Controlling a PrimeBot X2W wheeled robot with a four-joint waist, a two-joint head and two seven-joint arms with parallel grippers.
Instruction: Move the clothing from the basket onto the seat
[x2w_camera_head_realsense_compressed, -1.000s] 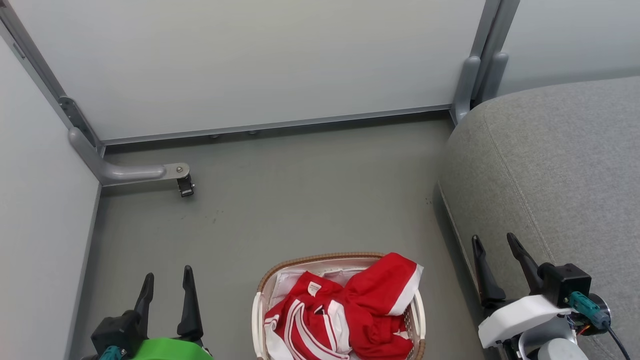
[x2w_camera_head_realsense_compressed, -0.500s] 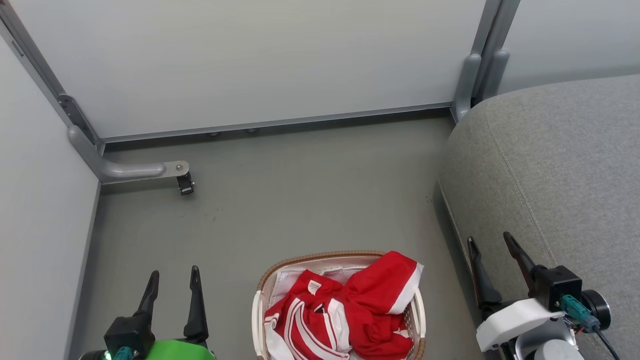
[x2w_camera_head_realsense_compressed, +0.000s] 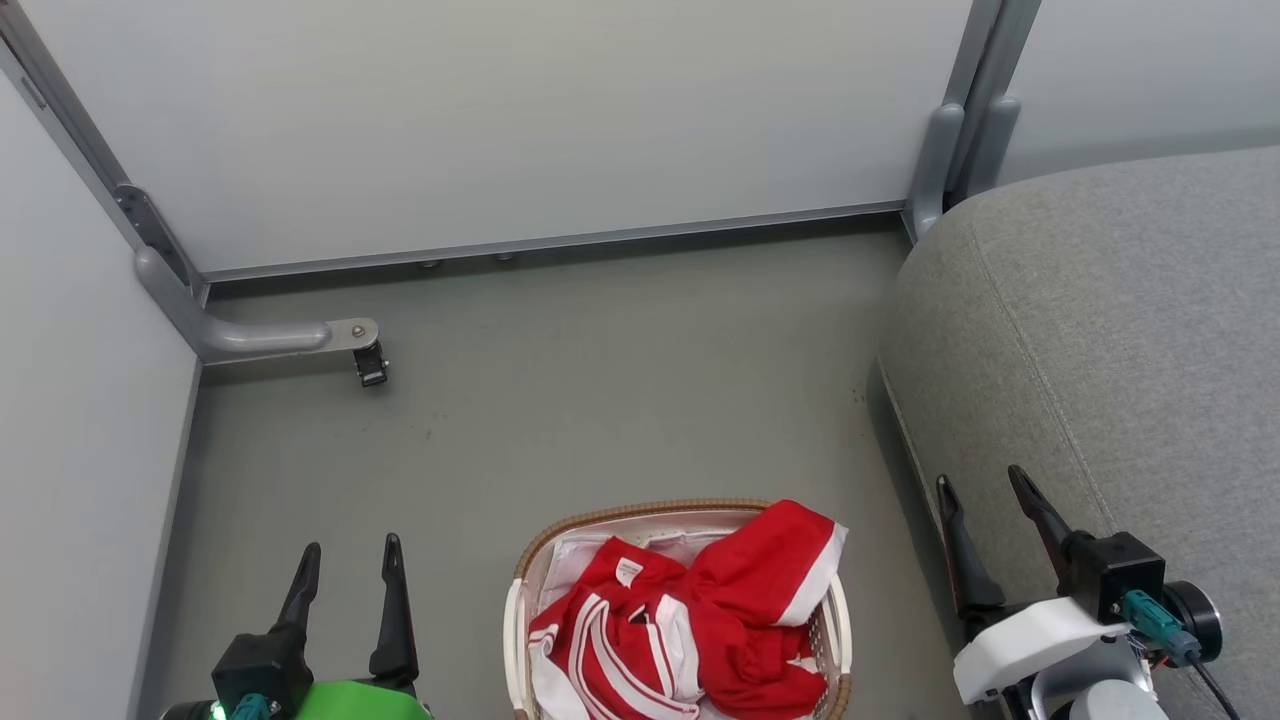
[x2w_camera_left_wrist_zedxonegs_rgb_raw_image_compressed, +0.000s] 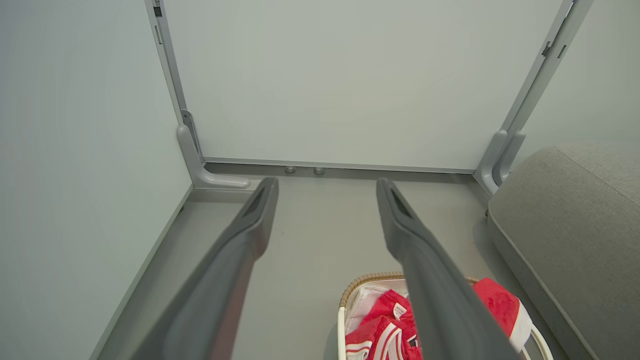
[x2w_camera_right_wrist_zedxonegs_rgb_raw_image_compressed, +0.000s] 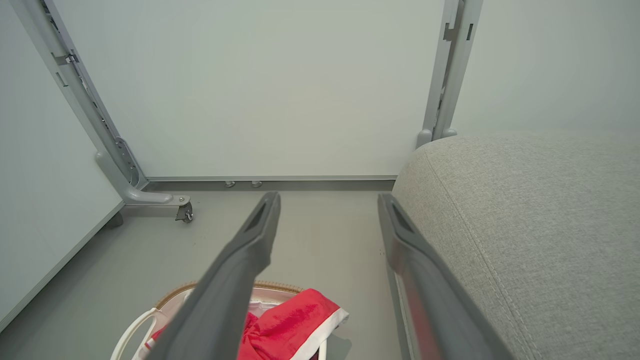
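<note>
Red, white-trimmed clothing (x2w_camera_head_realsense_compressed: 690, 620), heaped in the basket (x2w_camera_head_realsense_compressed: 640, 514) at lower centre; seems soft, light and limp. Best pinched at the raised fold near the right rim. Jaws apart and empty on left gripper (x2w_camera_head_realsense_compressed: 351, 545) and right gripper (x2w_camera_head_realsense_compressed: 980, 476).

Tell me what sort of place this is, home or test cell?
Probably a staged test cell, not a home: pale partition panels on a castored foot, plus a grey sofa and a laundry basket as props.

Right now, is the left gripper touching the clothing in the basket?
Apart. The head view shows the left gripper open, with a strip of floor between it and the basket holding the clothing.
</note>
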